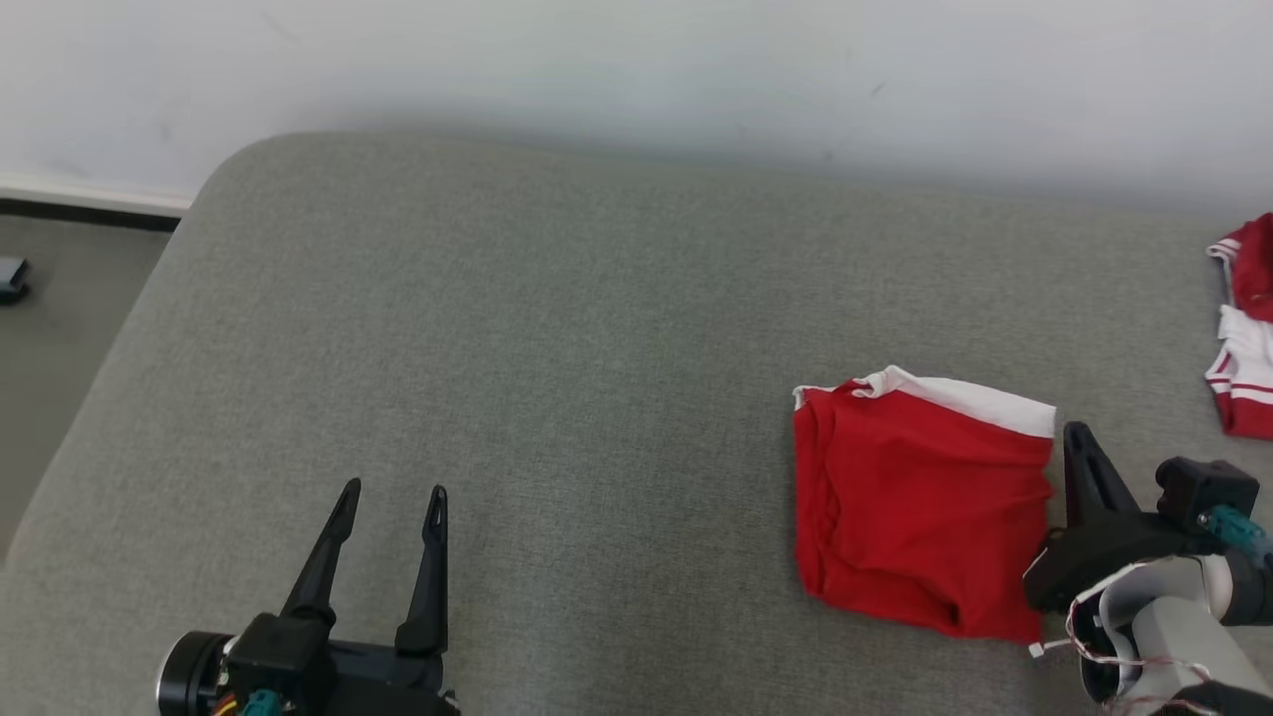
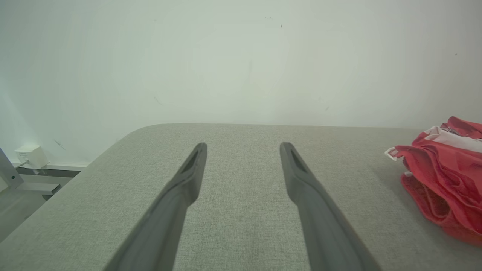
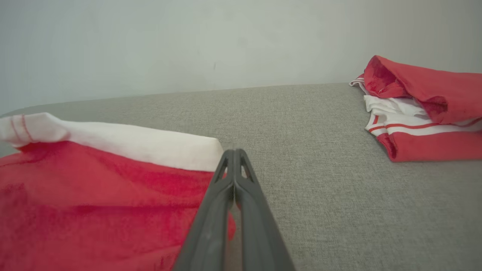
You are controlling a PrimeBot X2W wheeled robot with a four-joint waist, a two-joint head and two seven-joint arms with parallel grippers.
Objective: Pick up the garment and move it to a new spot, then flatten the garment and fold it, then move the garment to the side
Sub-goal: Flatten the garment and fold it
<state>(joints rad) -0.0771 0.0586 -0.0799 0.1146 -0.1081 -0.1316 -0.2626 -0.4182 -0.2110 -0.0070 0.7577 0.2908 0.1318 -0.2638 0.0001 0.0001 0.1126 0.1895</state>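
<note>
- Garment [image 1: 920, 497] position first: it lies folded on the right half of the grey cushion [image 1: 547, 348], red with a white band along its far edge, and roughly as wide as it is deep, so I can't call a clear long axis.
- My right gripper [image 1: 1079, 443] sits at the garment's right edge, just beside the white band's right corner, fingers pointing away from me along that edge.
- Its fingers are pressed flat together. In the right wrist view a sliver of red shows low between them, but I cannot tell whether cloth is actually pinched or just lies behind.
- My left gripper [image 1: 393, 492] is well apart on the left, fingers spread wide with nothing in them, over bare cushion.
- The garment therefore lies directly left of the right gripper and far to the right of the left one. I judge the right arm the one to carry it aside.
- A second red and white pile [image 1: 1248, 328] sits further right near the cushion's edge, which I take as the side spot.
</note>
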